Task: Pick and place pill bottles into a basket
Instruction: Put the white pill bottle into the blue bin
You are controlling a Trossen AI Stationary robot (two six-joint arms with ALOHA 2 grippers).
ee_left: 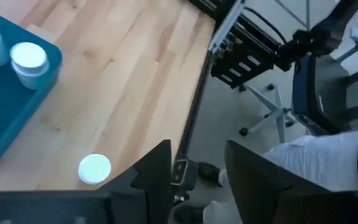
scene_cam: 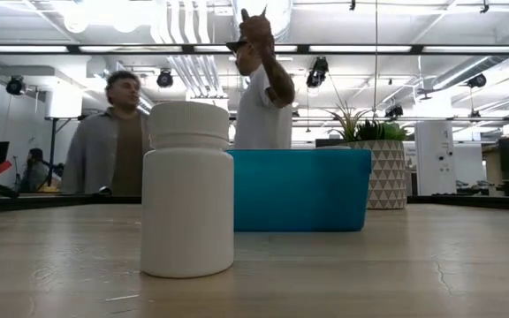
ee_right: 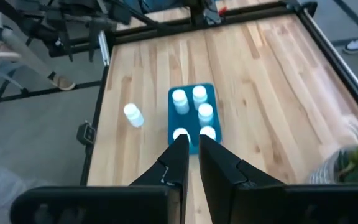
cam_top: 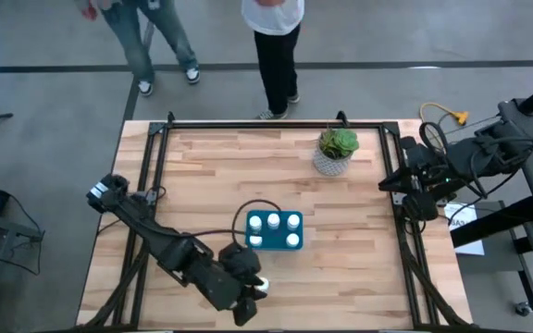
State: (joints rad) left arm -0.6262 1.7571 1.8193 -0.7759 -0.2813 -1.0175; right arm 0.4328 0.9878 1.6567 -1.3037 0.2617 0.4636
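From straight overhead: the teal basket (cam_top: 275, 229) sits around the middle of the wooden table (cam_top: 211, 176), long side running left-right, with white bottle caps showing inside it. I count five from here, all standing cap-up. One more pill bottle (cam_top: 262, 282) is out on the wood near the front edge, just beside my left claw (cam_top: 251, 298). My left arm stretches from the left rail diagonally down to that front corner, held well above the table. I can't tell from up here whether that claw is spread or pinched. My right arm is folded up off the right side of the table, its claw (cam_top: 398, 178) near the rail, close to a white pot with a green plant (cam_top: 337, 150). Two people stand past the far edge.

Table-level: the loose bottle (scene_cam: 187, 189) stands bolt upright, cap on top, long axis vertical, bare wood under it. The basket (scene_cam: 299, 189) is behind it, the plant pot (scene_cam: 385, 173) further back right. Two people (scene_cam: 113, 137) in a room with ceiling lights and ducts.

Left wrist cam: my fingers (ee_left: 157, 174) are clearly apart with nothing between them, and the loose bottle (ee_left: 94, 168) sits just beside one, seen cap-on. A basket corner (ee_left: 17, 109) shows with bottles in it.

Right wrist cam: my right claw (ee_right: 191, 152) has its fingers nearly together, nothing held, looking down the table at the basket (ee_right: 193, 115) with five caps and the lone bottle (ee_right: 133, 114) beside it.
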